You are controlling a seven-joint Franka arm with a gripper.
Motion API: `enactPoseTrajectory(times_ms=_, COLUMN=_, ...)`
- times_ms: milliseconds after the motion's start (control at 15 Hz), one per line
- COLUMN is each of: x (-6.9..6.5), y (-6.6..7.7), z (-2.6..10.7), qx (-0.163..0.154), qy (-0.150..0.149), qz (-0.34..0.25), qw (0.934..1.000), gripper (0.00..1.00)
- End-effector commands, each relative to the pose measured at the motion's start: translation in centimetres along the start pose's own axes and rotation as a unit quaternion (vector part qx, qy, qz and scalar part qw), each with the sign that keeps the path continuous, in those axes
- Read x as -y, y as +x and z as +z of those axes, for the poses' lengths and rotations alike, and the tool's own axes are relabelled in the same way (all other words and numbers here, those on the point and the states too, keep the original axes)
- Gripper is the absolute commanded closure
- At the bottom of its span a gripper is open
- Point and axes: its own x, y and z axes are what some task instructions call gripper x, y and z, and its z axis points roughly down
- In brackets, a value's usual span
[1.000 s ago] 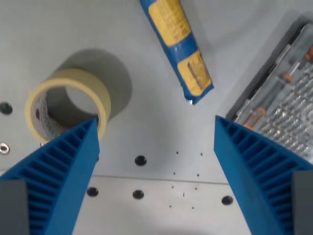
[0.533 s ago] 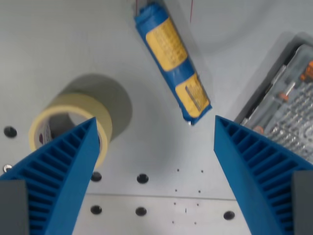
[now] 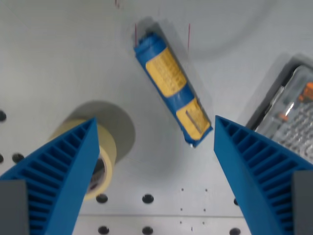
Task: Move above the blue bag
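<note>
Since the earlier frames the camera has travelled forward: the long blue plastic bag with yellow labels (image 3: 172, 89) now shows whole, lying slantwise on the pale grey bench (image 3: 58, 58), up-centre. Wide open and empty, the blue ribbed hand (image 3: 155, 142) frames its lower end. A cream tape roll (image 3: 100, 161) sits at the wrist view's left, a clear bit case (image 3: 288, 115) at the right.

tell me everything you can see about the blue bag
The blue bag is a long, narrow packet of glossy, plastic-looking wrap with two yellow printed label panels and crimped ends. It looks sealed and full. It lies flat on the grey table, running diagonally from the wrist view's upper middle down toward the right. Nothing touches it; the tape roll and the hand are clear of it.
</note>
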Motion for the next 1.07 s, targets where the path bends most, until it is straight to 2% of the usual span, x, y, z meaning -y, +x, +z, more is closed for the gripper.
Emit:
enactPoseTrajectory(times_ms=67, x=-0.2, y=1.8, z=0.1, qx=0.009, qy=-0.009, qz=0.039, qw=0.9991, gripper=0.0)
enactPoseTrajectory(times_ms=533, x=-0.3, y=4.2, z=0.3, qx=0.007, qy=-0.011, qz=0.05, qw=0.9986, gripper=0.0)
enactPoseTrajectory(times_ms=1067, x=-0.4, y=6.0, z=0.5, qx=0.008, qy=-0.013, qz=0.051, qw=0.9986, gripper=0.0)
